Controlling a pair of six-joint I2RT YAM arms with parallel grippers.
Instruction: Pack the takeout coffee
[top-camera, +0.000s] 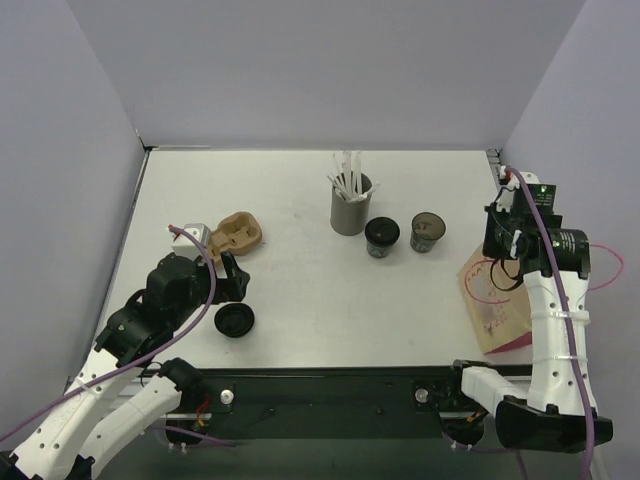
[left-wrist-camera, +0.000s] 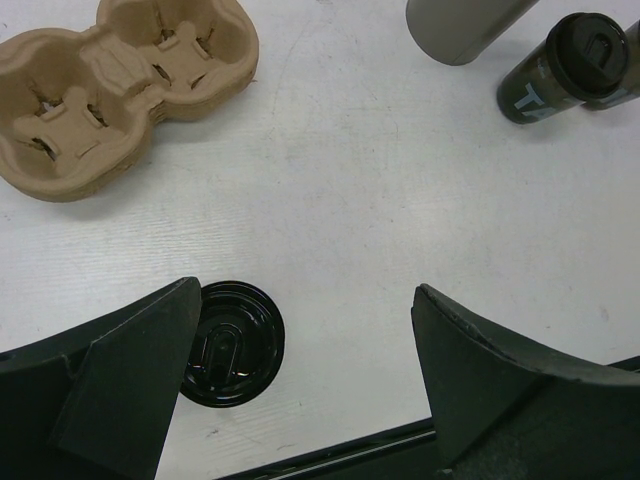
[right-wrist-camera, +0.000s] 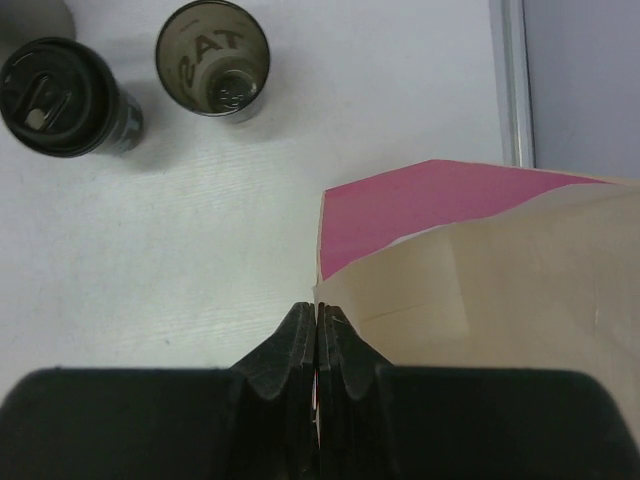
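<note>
The right gripper (right-wrist-camera: 317, 325) is pinching the paper bag (right-wrist-camera: 520, 290) by its edge. The left gripper (left-wrist-camera: 307, 292) is hovering wide open, empty, above a lid (left-wrist-camera: 235, 343).

The loose lid (left-wrist-camera: 240, 340) is partly hidden behind the left hand (left-wrist-camera: 305, 300), and the straw holder (left-wrist-camera: 465, 25) is cut off above.
</note>
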